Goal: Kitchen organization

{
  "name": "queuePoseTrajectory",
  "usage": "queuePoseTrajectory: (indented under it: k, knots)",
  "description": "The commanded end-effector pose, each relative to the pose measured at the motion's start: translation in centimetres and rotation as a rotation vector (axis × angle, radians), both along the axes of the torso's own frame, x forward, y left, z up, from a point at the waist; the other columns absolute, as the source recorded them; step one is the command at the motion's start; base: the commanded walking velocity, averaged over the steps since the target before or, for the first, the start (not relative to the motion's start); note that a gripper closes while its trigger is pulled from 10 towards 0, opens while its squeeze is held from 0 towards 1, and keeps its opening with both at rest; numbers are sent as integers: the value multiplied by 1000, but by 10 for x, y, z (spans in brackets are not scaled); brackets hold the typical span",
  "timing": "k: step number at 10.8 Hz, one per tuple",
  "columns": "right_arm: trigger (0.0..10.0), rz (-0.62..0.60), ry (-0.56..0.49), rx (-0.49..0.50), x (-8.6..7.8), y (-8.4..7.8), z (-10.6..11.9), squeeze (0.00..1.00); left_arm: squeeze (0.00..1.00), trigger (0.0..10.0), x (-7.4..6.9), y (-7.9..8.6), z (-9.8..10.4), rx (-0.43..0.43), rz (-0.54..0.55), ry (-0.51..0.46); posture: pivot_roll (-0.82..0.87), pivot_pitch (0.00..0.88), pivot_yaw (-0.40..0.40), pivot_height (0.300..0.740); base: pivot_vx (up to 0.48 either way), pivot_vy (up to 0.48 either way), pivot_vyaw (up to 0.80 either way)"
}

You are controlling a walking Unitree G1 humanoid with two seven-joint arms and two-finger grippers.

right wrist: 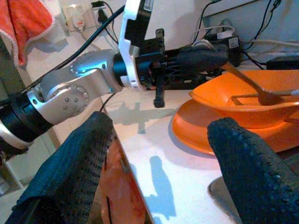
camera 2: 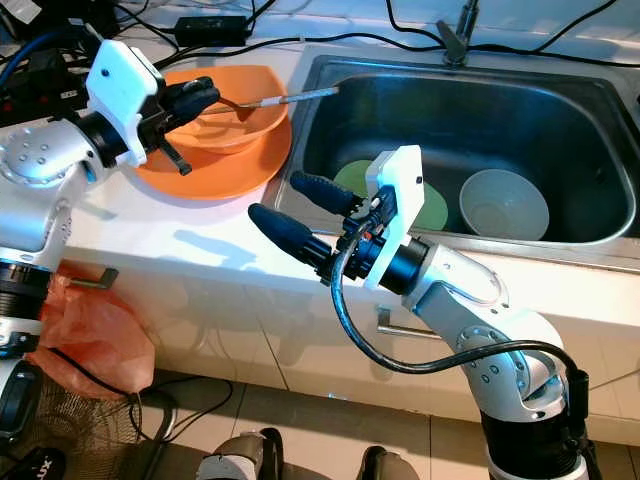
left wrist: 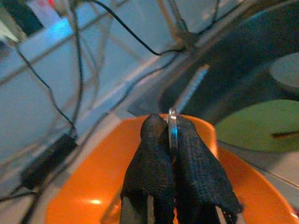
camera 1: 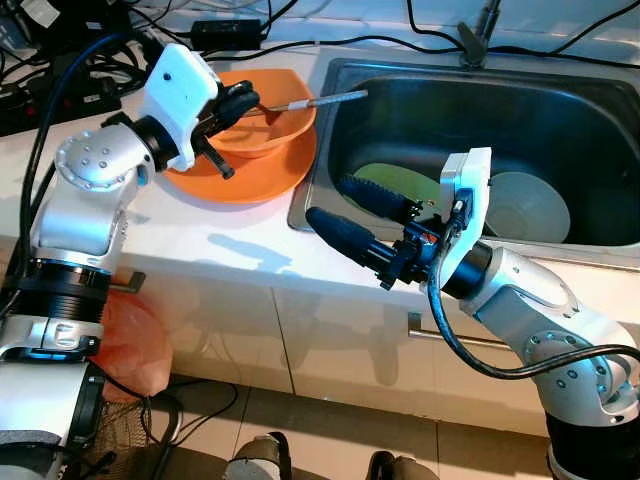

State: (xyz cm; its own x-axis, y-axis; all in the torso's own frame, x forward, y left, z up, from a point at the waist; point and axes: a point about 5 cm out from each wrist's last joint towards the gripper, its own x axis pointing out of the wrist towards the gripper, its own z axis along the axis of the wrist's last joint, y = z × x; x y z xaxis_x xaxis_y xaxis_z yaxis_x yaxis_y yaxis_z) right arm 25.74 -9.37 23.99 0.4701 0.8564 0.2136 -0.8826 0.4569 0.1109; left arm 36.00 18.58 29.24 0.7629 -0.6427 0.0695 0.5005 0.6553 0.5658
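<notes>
I am seeing the utensil's (camera 1: 300,102) working end lying inside the orange bowl (camera 1: 285,125), its shape like a spoon's. The right gripper (camera 1: 345,215) is covering part of the green plate (camera 1: 400,185) in the sink (camera 1: 520,75). The faucet (camera 1: 478,35) behind the sink is running off the top edge.

Black cables (camera 1: 300,45) and a power adapter (camera 1: 227,30) lay along the table's twelve o'clock edge. An orange plastic bag (camera 1: 135,345) hung at eight o'clock, below the table.
</notes>
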Motion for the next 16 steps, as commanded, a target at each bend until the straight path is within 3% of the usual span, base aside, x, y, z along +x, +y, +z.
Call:
queuePoseTrajectory:
  k: [1, 3, 4, 5, 7, 9, 11, 12, 13, 14, 15, 16]
  knots:
    - [10000, 21, -20, 2, -2, 3, 2, 0, 0, 0, -6, 4, 15, 2, -24, -20, 146, 137, 51, 740, 0, 0, 0]
    - [10000, 24, -17, -3, -2, 3, 0, 0, 0, 0, -16, 13, 27, 43, -60, 11, 147, 136, 49, 740, 0, 0, 0]
    - [10000, 23, -15, -6, -2, 1, -1, 0, 0, 0, -21, 15, 32, 14, -105, 44, 147, 137, 47, 740, 0, 0, 0]
    - [10000, 18, -13, -9, -1, 0, -1, 0, 0, 0, -25, 16, 39, -62, -147, 74, 144, 139, 45, 740, 0, 0, 0]
    - [10000, -23, -11, -13, 3, -3, -2, 0, 0, 0, -26, 18, 56, -308, -206, 91, 142, 139, 45, 740, 0, 0, 0]
    - [10000, -69, -13, -13, 9, -8, -1, 0, 0, 0, -21, 14, 47, -360, -137, 59, 137, 144, 39, 740, 0, 0, 0]
    - [10000, -148, -4, 12, 21, -14, 0, 0, 0, 0, -18, 4, 36, -538, -119, 71, 139, 146, 34, 740, 0, 0, 0]
    - [10000, -166, 9, 33, 24, -14, 0, 0, 0, 0, -14, -5, 27, -475, -43, 14, 140, 147, 32, 740, 0, 0, 0]
    - [10000, -156, 11, 45, 24, -13, 0, 0, 0, 0, -15, -15, 23, -491, -43, -6, 139, 146, 31, 740, 0, 0, 0]
    - [10000, -148, 14, 62, 24, -9, 1, 0, 0, 0, -16, -33, 18, -658, -81, 43, 135, 145, 30, 740, 0, 0, 0]
    - [10000, -149, 19, 77, 25, -8, 1, 0, 0, 0, -15, -40, 14, -828, -93, 118, 131, 144, 31, 740, 0, 0, 0]
    - [10000, -154, 29, 110, 27, -5, 2, 0, 0, 0, -12, -56, -2, -1136, -132, 309, 125, 144, 31, 740, 0, 0, 0]
